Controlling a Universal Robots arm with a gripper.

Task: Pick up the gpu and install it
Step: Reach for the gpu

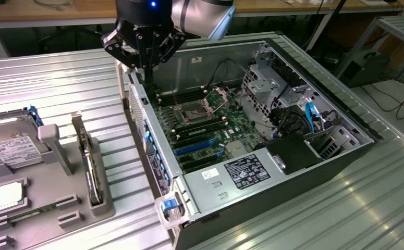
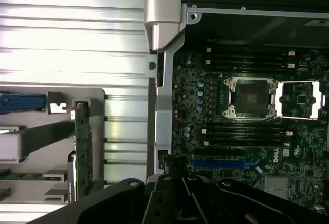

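The gpu (image 1: 90,165) stands on its long edge in a slot of the grey holder (image 1: 49,208) at the exterior view's left; the wrist view shows it as a thin green-edged board (image 2: 82,149) with a metal bracket end. My gripper (image 1: 145,69) hangs over the rear-left wall of the open computer case (image 1: 209,205), well away from the card. Its fingers come together to a point with nothing between them. In the wrist view the gripper (image 2: 175,166) sits over the case wall beside the motherboard (image 2: 241,147), near the blue expansion slot (image 2: 221,163).
A boxy hard drive (image 1: 8,146) and a square processor chip (image 1: 8,194) also sit in the holder. The motherboard has an open CPU socket (image 1: 196,108) and blue slots (image 1: 195,147). A drive cage and cables (image 1: 292,112) fill the case's right side. Everything rests on a ribbed metal table (image 1: 62,83).
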